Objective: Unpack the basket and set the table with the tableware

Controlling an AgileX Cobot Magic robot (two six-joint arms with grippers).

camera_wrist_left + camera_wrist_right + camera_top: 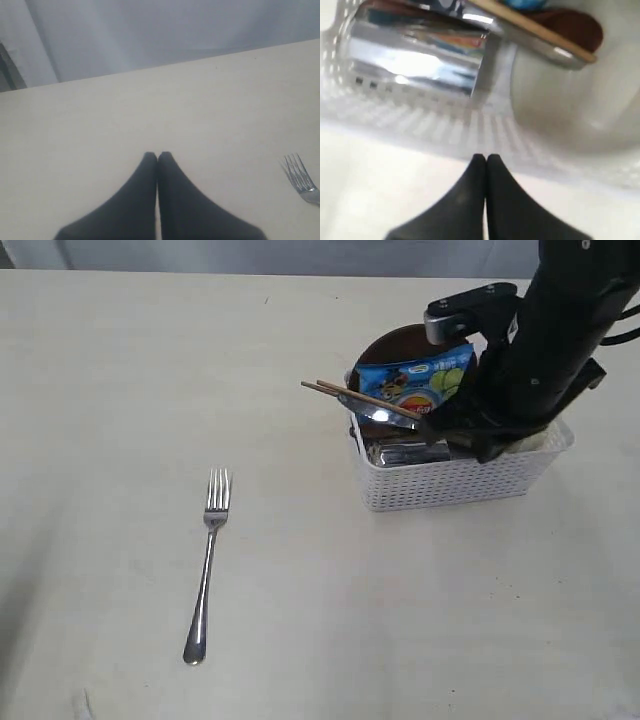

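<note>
Fork (207, 565) on table (120, 390), L of basket (450, 483) w/ chopsticks (365, 400) inside.

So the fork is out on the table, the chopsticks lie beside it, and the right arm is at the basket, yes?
No. The chopsticks are in the basket, poking out over its rim, not beside the fork. The exterior view shows this; the rest holds.

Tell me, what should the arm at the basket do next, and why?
Probably open the right gripper: its jaws are shut and empty at the basket rim, only the fork is laid out on the table, and the chopsticks sit in the basket.
</note>
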